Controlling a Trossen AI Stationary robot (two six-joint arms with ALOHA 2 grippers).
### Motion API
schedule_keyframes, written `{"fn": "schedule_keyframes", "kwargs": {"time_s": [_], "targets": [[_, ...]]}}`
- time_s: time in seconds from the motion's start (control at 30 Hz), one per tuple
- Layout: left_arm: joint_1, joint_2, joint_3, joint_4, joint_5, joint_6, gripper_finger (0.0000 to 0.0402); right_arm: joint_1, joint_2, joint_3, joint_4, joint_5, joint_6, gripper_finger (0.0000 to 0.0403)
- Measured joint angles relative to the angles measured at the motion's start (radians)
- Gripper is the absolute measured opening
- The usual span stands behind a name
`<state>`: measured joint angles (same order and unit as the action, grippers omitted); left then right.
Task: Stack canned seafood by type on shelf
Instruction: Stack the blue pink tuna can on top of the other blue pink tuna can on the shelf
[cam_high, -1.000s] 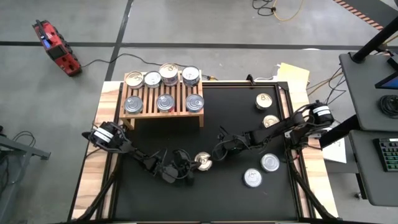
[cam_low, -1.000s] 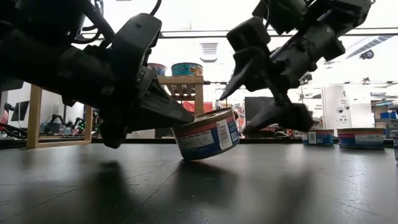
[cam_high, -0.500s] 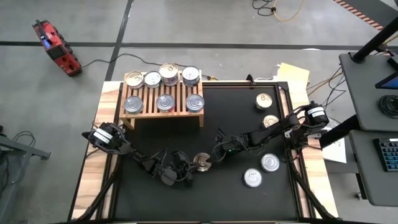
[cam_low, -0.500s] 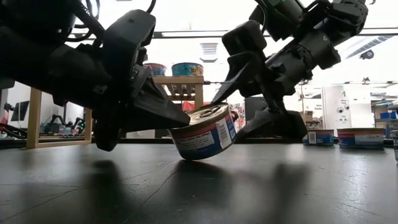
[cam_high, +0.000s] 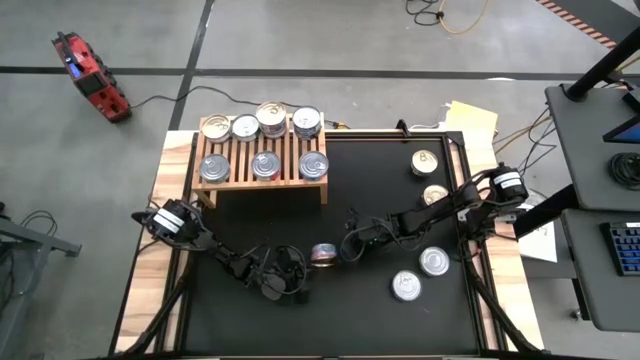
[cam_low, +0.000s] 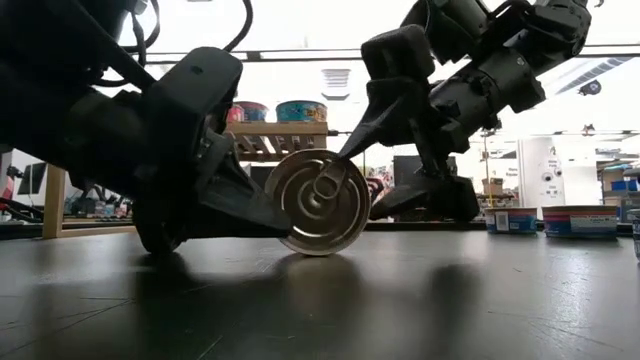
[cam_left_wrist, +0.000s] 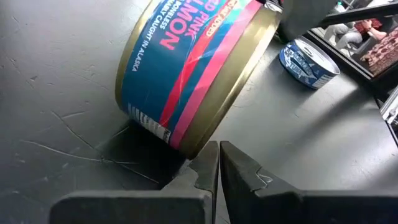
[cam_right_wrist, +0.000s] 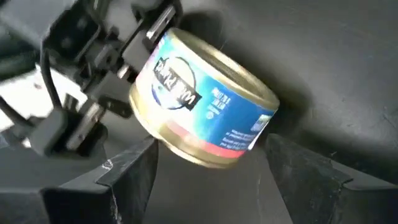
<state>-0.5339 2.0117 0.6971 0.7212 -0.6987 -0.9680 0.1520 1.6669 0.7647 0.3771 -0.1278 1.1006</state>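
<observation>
The salmon tin (cam_high: 324, 255) stands on its edge on the black mat (cam_high: 380, 310), between the two grippers; the left gripper (cam_high: 296, 267), fingers pressed together, touches its lower rim, and the right gripper (cam_high: 347, 244), fingers spread, straddles its far side without clamping it; blue label with a pink band, gold rim, ringed pull-tab lid facing the low camera
</observation>
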Motion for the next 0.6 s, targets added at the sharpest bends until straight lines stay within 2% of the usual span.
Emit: {"fn": "schedule_keyframes", "kwargs": {"time_s": [0.3, 0.43, 0.6], "targets": [[0.001, 0.000, 0.000, 0.003, 0.004, -0.004, 0.0000, 0.000, -0.006, 0.001, -0.028, 0.025, -0.428, 0.0286], [0.001, 0.000, 0.000, 0.003, 0.005, -0.005, 0.0000, 0.000, -0.007, 0.001, -0.029, 0.027, -0.529, 0.0286], [0.001, 0.000, 0.000, 0.002, 0.006, -0.006, 0.0000, 0.000, -0.007, 0.001, -0.035, 0.105, -0.601, 0.0286]]}}
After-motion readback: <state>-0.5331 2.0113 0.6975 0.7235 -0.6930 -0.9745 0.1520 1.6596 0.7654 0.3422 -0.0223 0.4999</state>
